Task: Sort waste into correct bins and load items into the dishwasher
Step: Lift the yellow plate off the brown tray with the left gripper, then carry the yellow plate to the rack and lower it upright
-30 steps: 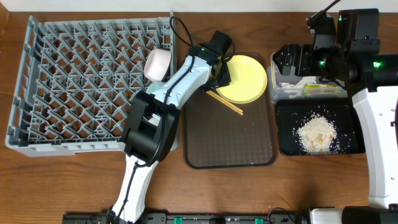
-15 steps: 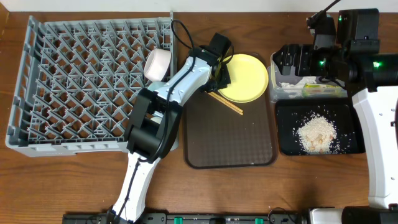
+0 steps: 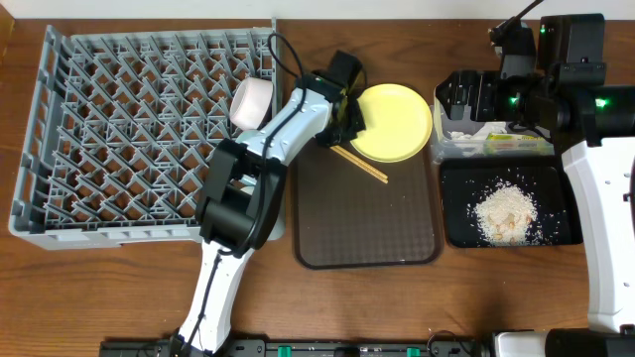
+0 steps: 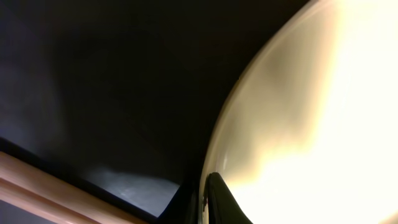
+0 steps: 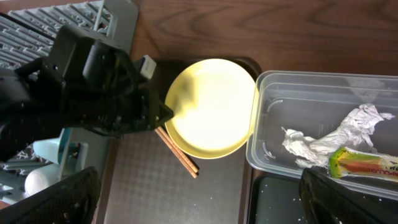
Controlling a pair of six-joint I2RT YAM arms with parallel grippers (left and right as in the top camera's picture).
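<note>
From high above, we are looking straight down at the whole table (image 3: 119, 288). Our left wrist camera is peeking very close at the yellow plate (image 4: 323, 112). Our right one is looking down on it from farther.

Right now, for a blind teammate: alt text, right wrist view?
A yellow plate sits on a brown tray, the left gripper at its left rim and chopsticks below. To the right, a clear tub holds a tissue and a green-yellow wrapper.
</note>
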